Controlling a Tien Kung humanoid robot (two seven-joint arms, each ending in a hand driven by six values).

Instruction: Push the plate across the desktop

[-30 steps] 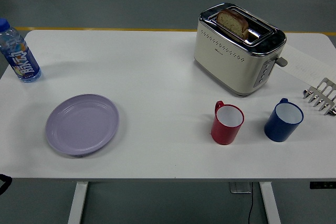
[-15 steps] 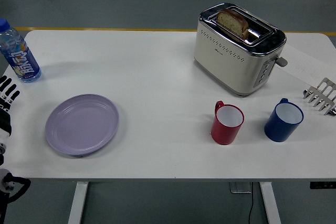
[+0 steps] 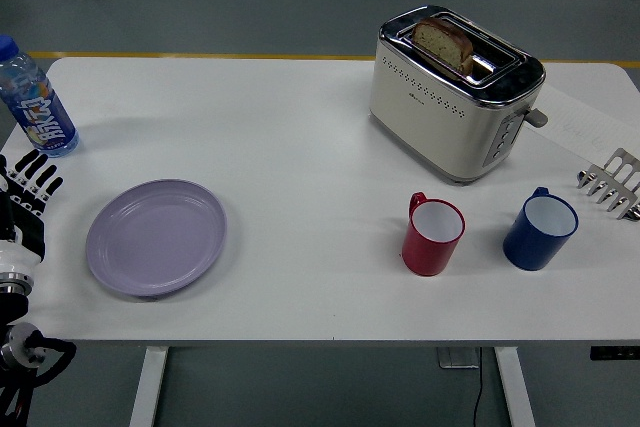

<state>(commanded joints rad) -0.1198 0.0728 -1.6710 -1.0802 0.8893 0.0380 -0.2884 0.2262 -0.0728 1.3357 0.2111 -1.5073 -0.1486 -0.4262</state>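
At the counter's near left corner the robot's left hand comes in over the edge, its black fingers spread apart and pointing toward the far side, holding nothing. Just to its right, not touching it, the lilac plate lies flat near the counter's near edge, on the left half. The right hand is nowhere to be seen.

Across on the right half, two mugs stand upright a little farther in: a red mug with a white inside, and a blue mug to its right, the two apart from each other. By the right edge lies a metal rack (only part of it shows). At the left edge, beyond the hand, a water bottle with a blue cap and blue label stands upright. Farthest back, toward the far right of the counter, sits a cream toaster with a slice of bread standing up out of one slot.
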